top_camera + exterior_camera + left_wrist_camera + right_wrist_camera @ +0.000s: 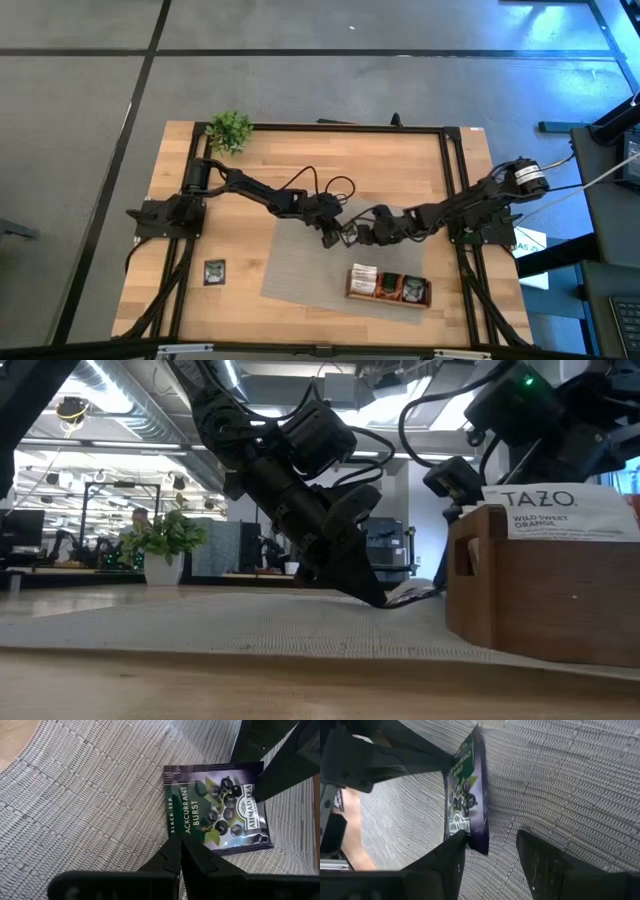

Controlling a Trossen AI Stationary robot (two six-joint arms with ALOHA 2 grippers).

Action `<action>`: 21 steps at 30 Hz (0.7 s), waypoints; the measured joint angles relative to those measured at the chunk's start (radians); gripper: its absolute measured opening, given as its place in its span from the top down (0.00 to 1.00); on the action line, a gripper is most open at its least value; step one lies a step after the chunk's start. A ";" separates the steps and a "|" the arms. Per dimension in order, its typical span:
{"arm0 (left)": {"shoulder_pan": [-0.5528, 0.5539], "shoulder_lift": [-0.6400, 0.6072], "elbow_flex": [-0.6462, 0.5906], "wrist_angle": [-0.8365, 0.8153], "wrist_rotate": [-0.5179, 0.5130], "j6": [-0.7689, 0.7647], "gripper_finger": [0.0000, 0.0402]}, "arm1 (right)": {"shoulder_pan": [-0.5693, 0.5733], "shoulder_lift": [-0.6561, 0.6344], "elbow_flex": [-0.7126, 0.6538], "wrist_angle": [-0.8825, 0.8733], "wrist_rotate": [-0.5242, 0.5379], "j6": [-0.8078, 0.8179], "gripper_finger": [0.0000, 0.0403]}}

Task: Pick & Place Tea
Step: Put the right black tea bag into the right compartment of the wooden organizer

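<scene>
A dark purple tea sachet (220, 805) is held tilted over the grey mat (300, 270) near the table's middle. My left gripper (181, 851) is shut, with its tips at the sachet's green-striped end. My right gripper (490, 847) is open at the sachet's opposite, logo end (462, 827). One finger (451, 860) is at that end and the other (540, 862) stands over bare mat. The wooden tray (388, 287) near the front right holds more tea sachets. One of them, a white one (565, 512), stands upright in it. My left gripper's shut fingertips pinch the sachet's corner at the green-striped end (174, 832), coming in slanting down from the table's left. The sachet slants up from the mat. My right gripper has one finger (272, 780) over the logo end. I cannot tell whether it touches the sachet.
Another dark sachet (214, 271) lies on the bare wood at the front left. A small potted plant (230, 130) stands at the far left corner. The tray's wooden wall (520, 600) rises close in front of both grippers.
</scene>
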 joint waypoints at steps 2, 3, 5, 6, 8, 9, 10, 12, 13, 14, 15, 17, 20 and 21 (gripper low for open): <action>0.000 0.000 -0.001 0.001 0.000 -0.001 0.99 | -0.007 0.007 0.000 0.014 -0.003 -0.002 0.56; 0.000 0.000 -0.001 0.000 0.000 -0.003 0.99 | -0.007 0.011 0.000 0.025 -0.002 -0.004 0.57; 0.000 0.000 -0.001 0.000 0.000 -0.004 0.99 | -0.008 0.012 -0.002 0.045 0.001 -0.011 0.59; 0.000 0.000 -0.001 0.000 0.000 -0.004 0.99 | -0.008 0.014 -0.003 0.056 0.002 -0.023 0.60; 0.000 0.000 -0.001 0.000 0.001 -0.004 0.99 | -0.009 0.014 -0.003 0.068 0.005 -0.031 0.63; 0.000 0.000 -0.001 0.000 0.001 -0.004 0.99 | -0.009 0.014 -0.003 0.068 0.008 -0.031 0.64; 0.000 0.000 -0.001 0.000 0.001 -0.004 0.99 | -0.009 0.014 -0.003 0.068 0.010 -0.032 0.65; 0.000 0.000 -0.001 0.000 0.001 -0.004 0.99 | -0.009 0.014 -0.003 0.075 0.016 -0.033 0.67; 0.000 0.000 -0.001 0.000 0.001 -0.004 0.99 | -0.009 0.014 -0.002 0.077 0.016 -0.034 0.68; 0.000 0.000 -0.001 0.000 0.001 -0.004 0.99 | -0.009 0.014 -0.002 0.076 0.016 -0.034 0.69; 0.000 0.000 -0.001 0.000 0.001 -0.004 0.99 | -0.009 0.014 -0.002 0.075 0.016 -0.034 0.70; 0.000 0.000 -0.001 0.000 0.001 -0.004 0.99 | -0.010 0.014 -0.002 0.076 0.016 -0.034 0.73; 0.000 0.000 -0.001 0.000 0.001 -0.004 0.99 | -0.009 0.014 -0.002 0.073 0.013 -0.034 0.77; 0.000 0.000 -0.001 0.000 0.001 -0.004 0.99 | -0.009 0.014 -0.002 0.071 0.012 -0.034 0.79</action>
